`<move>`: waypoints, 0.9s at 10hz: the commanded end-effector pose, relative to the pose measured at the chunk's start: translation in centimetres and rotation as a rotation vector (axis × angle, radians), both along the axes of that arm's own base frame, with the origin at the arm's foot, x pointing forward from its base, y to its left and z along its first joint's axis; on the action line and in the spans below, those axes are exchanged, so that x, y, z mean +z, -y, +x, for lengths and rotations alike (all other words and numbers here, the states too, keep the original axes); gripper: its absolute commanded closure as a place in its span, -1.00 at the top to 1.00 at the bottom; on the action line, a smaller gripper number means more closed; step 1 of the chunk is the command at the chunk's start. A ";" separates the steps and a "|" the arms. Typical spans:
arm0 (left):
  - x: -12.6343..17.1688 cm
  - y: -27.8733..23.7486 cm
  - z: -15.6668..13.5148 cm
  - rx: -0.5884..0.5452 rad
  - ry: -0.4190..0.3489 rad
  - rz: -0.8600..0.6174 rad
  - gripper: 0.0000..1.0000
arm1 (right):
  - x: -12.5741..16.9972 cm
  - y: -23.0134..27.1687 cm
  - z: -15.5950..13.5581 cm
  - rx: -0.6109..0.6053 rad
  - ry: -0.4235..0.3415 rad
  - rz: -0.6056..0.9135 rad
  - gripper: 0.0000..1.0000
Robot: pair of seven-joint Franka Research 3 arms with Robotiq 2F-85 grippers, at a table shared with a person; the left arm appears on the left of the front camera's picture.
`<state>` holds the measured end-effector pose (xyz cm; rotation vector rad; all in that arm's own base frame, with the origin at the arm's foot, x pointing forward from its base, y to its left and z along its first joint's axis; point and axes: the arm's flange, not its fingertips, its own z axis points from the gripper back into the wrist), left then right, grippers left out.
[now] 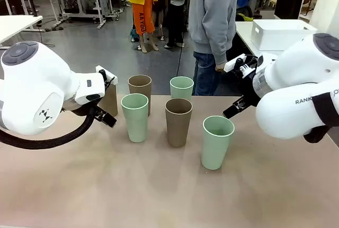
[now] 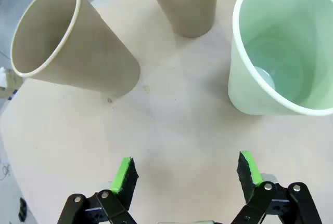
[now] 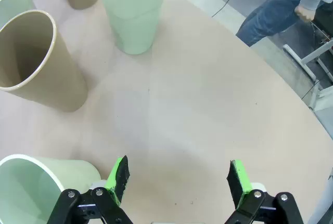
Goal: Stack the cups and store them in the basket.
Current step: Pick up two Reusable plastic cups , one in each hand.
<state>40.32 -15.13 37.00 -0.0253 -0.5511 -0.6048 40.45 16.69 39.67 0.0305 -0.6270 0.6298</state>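
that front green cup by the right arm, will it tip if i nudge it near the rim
Likely yes: the green cup stands tall on its narrow end and looks empty, so a high push should topple it. Once tipped, its taper would probably make it roll in a curve. The matte wall looks stiff, so expect little slip or crush.

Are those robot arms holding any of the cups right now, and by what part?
Nothing is held. The left gripper and the right gripper are both open above bare table, and the cups stand free of them.
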 end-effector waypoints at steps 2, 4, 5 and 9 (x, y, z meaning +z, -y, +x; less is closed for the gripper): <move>0.0 0.0 0.0 0.000 0.000 0.000 1.00 | 0.0 0.0 0.0 0.000 0.000 0.000 1.00; 0.0 0.0 0.0 0.000 0.000 0.000 1.00 | 0.0 0.0 0.0 0.000 0.000 0.000 1.00; 0.0 0.0 0.0 0.000 0.000 0.000 1.00 | 0.0 0.0 0.0 0.000 0.000 0.000 1.00; 0.0 0.0 0.0 0.000 0.000 0.000 1.00 | 0.0 0.0 0.0 0.001 0.000 -0.001 1.00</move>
